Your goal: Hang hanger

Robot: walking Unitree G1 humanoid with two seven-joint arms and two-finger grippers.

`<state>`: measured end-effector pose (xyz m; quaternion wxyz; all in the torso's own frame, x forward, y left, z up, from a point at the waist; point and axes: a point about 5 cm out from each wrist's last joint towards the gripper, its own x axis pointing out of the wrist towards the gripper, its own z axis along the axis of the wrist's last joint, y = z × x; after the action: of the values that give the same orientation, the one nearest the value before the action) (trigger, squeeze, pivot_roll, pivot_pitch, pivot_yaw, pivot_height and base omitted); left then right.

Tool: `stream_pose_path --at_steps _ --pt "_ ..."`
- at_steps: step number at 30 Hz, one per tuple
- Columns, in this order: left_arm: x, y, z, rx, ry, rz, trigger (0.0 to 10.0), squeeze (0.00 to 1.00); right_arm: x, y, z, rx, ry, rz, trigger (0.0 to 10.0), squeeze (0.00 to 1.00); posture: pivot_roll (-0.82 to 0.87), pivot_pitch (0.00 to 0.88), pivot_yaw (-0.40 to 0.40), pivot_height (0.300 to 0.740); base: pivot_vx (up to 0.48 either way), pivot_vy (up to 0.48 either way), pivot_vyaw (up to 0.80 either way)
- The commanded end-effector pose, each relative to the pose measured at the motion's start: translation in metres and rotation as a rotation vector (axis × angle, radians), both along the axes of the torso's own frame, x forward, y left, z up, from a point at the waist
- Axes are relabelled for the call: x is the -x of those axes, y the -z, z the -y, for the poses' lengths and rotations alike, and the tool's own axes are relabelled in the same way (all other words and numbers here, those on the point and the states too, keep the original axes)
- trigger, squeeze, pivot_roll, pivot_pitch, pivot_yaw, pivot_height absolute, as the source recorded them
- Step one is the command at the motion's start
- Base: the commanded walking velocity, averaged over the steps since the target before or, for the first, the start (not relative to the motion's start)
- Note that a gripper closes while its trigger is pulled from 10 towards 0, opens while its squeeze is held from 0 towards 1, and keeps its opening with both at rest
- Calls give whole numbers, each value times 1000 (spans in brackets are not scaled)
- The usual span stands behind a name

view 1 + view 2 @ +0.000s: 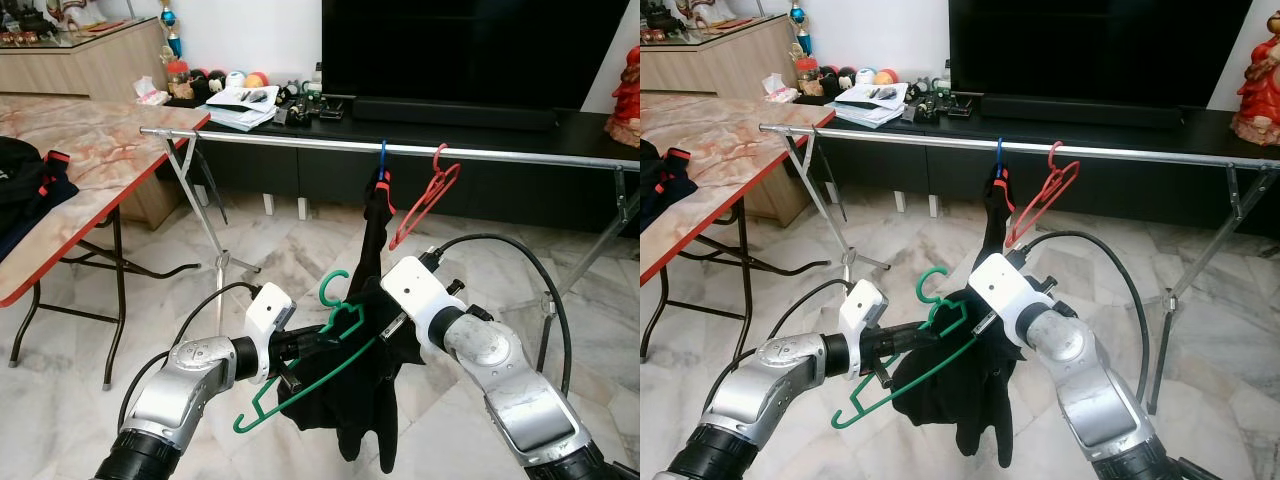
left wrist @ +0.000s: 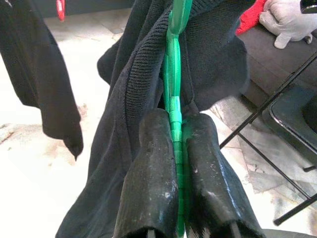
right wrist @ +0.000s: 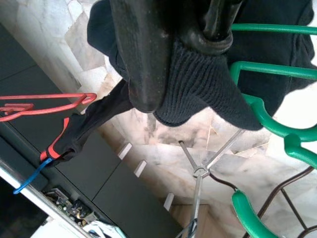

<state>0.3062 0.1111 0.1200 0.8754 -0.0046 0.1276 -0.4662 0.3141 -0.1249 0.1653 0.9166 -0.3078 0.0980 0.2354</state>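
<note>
Green hanger between both grippers

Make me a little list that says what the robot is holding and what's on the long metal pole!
left gripper: shut on the green hanger
right gripper: shut on the black garment draped on the green hanger
rail: silver, holds two hangers
red hanger: empty, tilted on the rail
blue hanger: carries a dark garment
green hanger hook: not yet on the rail
</note>
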Motion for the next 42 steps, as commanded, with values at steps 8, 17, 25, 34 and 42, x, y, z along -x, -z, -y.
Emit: stream_pose_path --at_steps 8,17,25,34,42 --pt "-9 -6 4 30 -85 50 10000 0 12 -8 -20 2 -48 14 10000 0 47 42 52 740 0 0 0" --pt "-10 -10 11 92 -103 63 10000 0 15 -7 -22 4 -54 1 10000 0 43 40 50 740 0 0 0" --pt "-20 -18 9 169 -203 88 10000 0 15 -9 -23 -8 -29 16 10000 0 39 44 50 740 0 0 0" --pt "-21 -21 10 205 -219 85 10000 0 13 -9 -21 15 -12 23 10000 0 41 46 47 740 0 0 0" --pt "-25 -24 10 222 -280 102 10000 0 13 -11 -22 15 -9 26 10000 184 39 50 46 740 0 0 0"
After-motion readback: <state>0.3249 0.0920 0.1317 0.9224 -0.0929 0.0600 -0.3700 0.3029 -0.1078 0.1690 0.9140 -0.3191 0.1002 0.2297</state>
